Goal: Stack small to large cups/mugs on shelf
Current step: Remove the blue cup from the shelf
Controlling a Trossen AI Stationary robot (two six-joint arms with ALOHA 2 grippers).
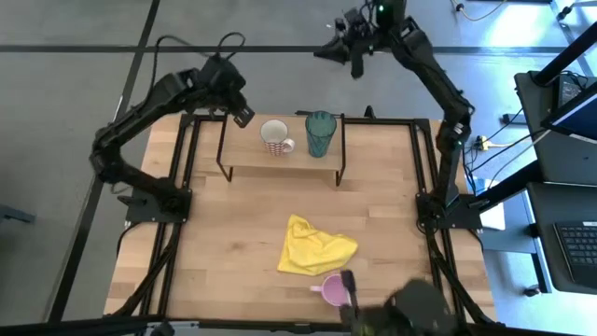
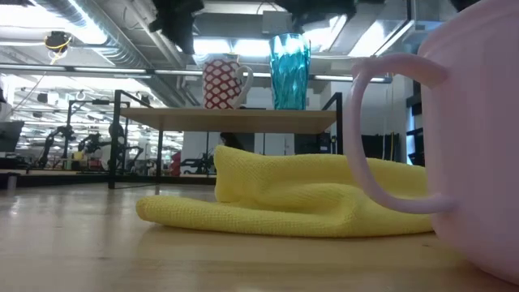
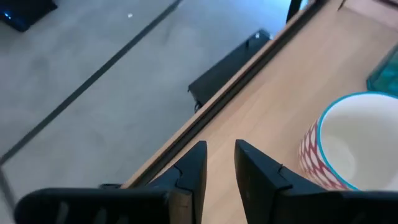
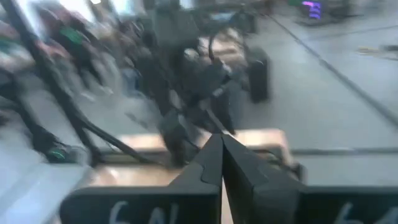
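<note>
Wood shelf (image 1: 244, 168) carries the white mug (image 1: 274, 136) and, just right of it, the teal tumbler (image 1: 320, 133); the left gripper (image 1: 244, 117) hangs beside the mug, slightly parted and empty. Right gripper (image 1: 355, 62) sits far behind the shelf, closed on nothing. Pink mug (image 1: 333, 290) waits at the near edge by the yellow cloth (image 1: 314, 246), so nothing looks stacked yet.

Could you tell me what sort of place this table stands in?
Probably a robotics lab or workshop. Beyond the shelf the low view shows an open hall with more robot rigs and exposed ceiling ducts; the high view shows a desk with a keyboard beside the table.
</note>
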